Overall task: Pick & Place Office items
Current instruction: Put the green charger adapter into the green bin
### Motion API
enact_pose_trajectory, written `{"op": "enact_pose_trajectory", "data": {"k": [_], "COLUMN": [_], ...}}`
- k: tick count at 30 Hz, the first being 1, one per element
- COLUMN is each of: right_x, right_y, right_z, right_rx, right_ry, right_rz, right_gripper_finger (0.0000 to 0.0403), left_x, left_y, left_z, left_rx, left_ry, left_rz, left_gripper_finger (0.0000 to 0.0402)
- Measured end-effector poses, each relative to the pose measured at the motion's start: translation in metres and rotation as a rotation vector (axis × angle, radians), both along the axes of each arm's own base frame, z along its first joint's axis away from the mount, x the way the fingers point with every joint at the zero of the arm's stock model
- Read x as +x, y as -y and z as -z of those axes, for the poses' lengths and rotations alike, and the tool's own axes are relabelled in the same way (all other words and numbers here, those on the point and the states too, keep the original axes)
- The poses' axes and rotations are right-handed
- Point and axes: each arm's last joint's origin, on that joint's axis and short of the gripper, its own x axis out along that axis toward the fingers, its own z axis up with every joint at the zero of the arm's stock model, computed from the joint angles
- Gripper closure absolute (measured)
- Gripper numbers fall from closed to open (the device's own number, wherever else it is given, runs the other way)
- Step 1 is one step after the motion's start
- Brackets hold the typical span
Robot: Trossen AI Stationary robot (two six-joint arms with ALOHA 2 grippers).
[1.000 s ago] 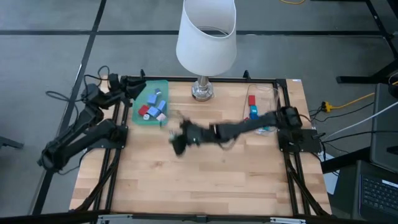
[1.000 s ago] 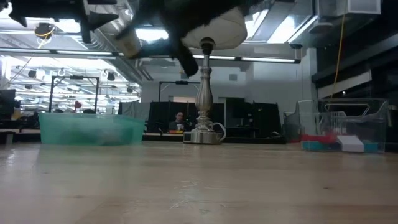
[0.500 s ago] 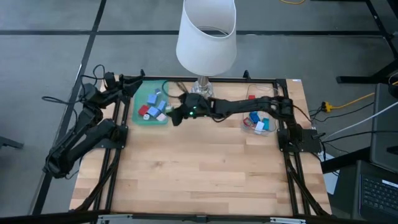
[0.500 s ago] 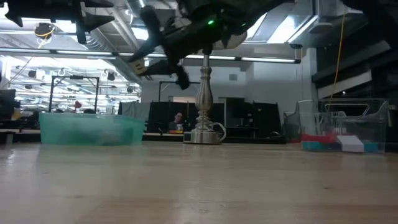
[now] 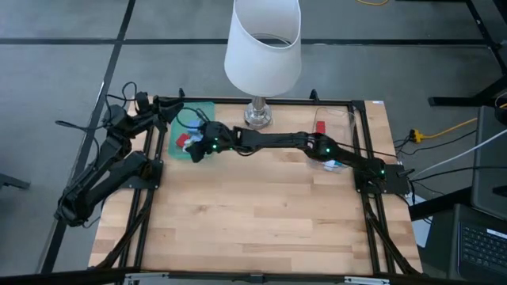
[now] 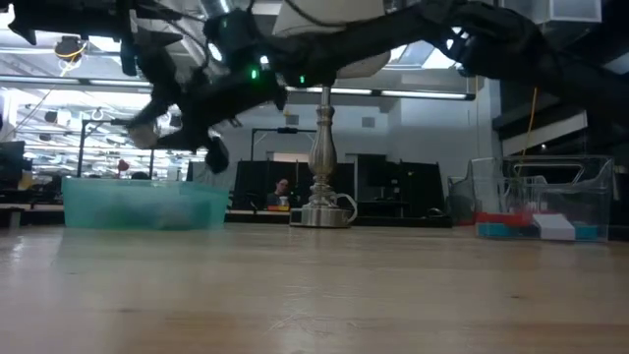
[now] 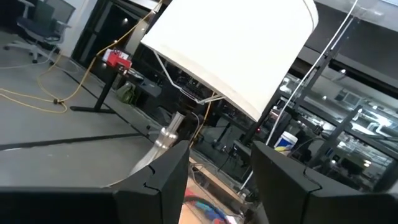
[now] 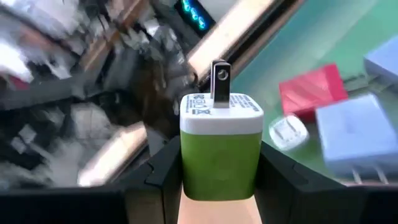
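High view, step: the right gripper (image 5: 203,147) reaches across the table and hangs over the green tray (image 5: 207,107), carrying one of the office items (image 5: 184,141); this looks like the placing stage.
High view, change: a second ago that arm was mid-table; since then it has swung over the tray.
High view, left arm: parked at the table's left edge.
Low view: the right gripper (image 6: 211,147) hovers above the tray (image 6: 142,204), not yet lowered. The clear bin (image 6: 545,202) stands well apart.
Left wrist view: the left gripper (image 7: 217,180) has parted fingers, empty, facing the lamp (image 7: 236,50).
Right wrist view: both fingers clamp a green-and-white charger (image 8: 221,149); red (image 8: 313,92) and blue (image 8: 357,134) pieces lie in the tray.
Next move: lower, then let go.
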Motion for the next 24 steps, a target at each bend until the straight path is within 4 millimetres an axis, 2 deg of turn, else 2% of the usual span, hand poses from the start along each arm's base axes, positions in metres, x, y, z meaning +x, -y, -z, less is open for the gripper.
{"op": "enact_pose_trajectory", "data": {"k": [3,5,18,19,24], "right_x": [-0.003,-0.005,-0.007,-0.006,-0.006], "right_y": [0.005,0.006,0.035,0.036,0.042], "right_z": [0.019,0.026,0.018,0.017,0.014], "right_rx": [0.081,0.073,0.024,0.037,0.104], "right_ry": [-0.052,-0.090,-0.048,-0.034,0.001], "right_rz": [0.074,0.112,0.159,0.147,0.155], "right_gripper_finger": [0.0255,0.0255,0.0248,0.0231,0.0091], "left_x": [0.000,0.000,0.000,0.000,0.000], "left_y": [0.000,0.000,0.000,0.000,0.000], "left_z": [0.000,0.000,0.001,0.001,0.003], "left_rx": [-0.005,-0.005,-0.011,-0.012,-0.027], "left_ry": [-0.002,0.000,-0.002,-0.003,-0.018], "left_rz": [0.001,0.002,0.005,0.005,0.003], "left_gripper_finger": [0.0233,0.0233,0.0233,0.0233,0.0233]}}
